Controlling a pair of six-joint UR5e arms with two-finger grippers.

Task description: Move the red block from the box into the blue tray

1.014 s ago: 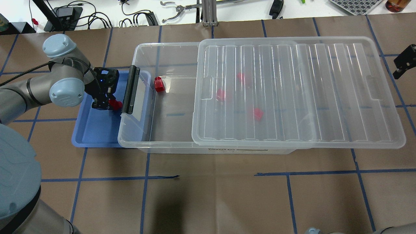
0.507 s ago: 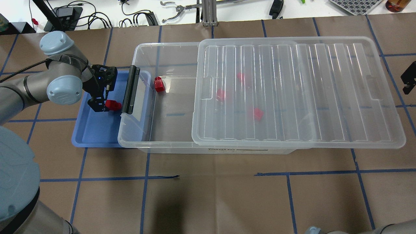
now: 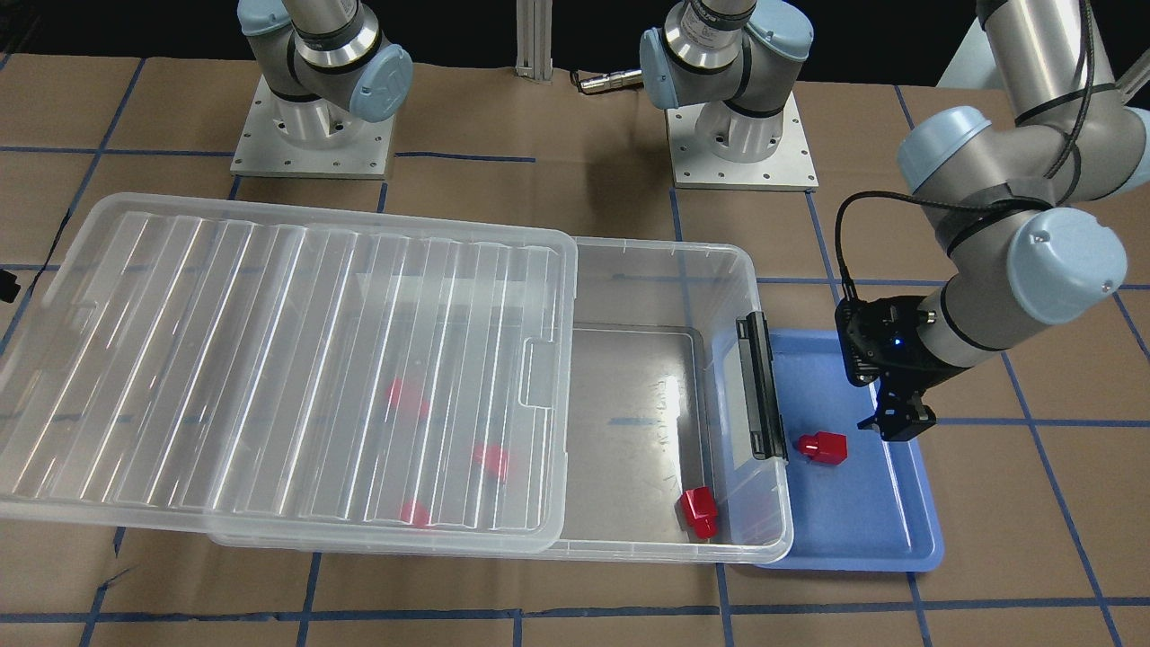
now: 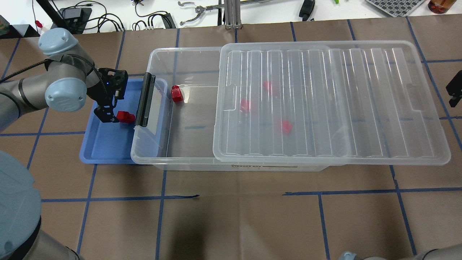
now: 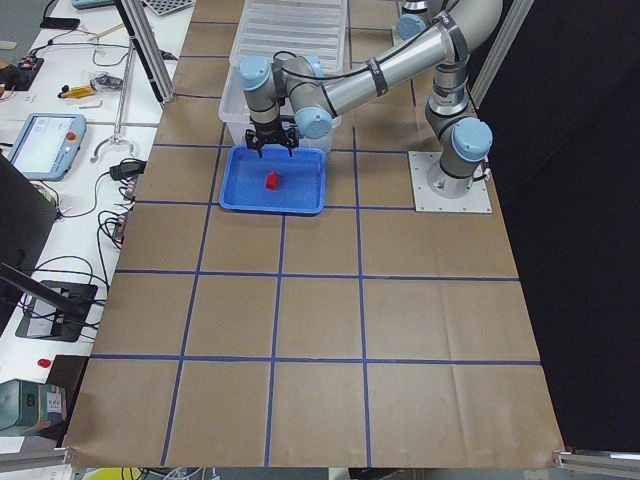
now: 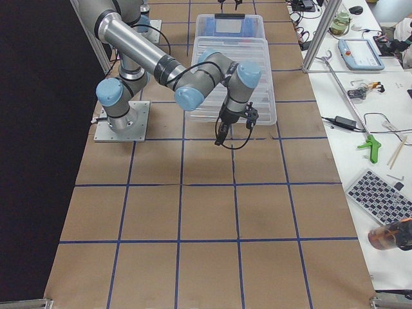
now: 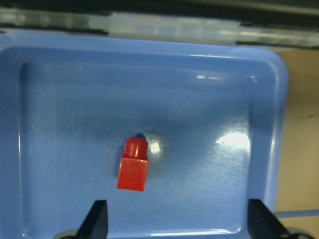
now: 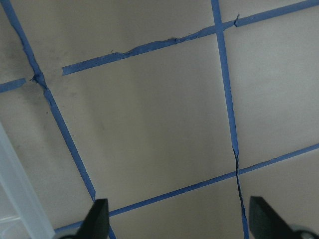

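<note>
One red block (image 7: 133, 166) lies on its side on the floor of the blue tray (image 7: 259, 149), free of any grip. My left gripper (image 4: 104, 116) hangs open well above the tray (image 4: 104, 150), a little to the left of that block (image 4: 125, 116); in the left wrist view both fingertips stand wide apart below it. The clear box (image 4: 158, 160) overlaps the tray's right side. Another red block (image 4: 177, 94) sits in the box's uncovered end, and three more (image 4: 245, 105) show through the lid (image 4: 325, 101). My right gripper (image 8: 177, 224) is open over bare table.
The box's black latch (image 4: 144, 99) stands over the tray's right edge, close to the left gripper. The lid covers most of the box and juts past its right end. Cables and tools (image 4: 195, 11) lie beyond the table's far edge. Brown paper with blue tape lines covers the table.
My left arm has risen off the red block, which stays in the tray. The right gripper slid down the view's right edge.
</note>
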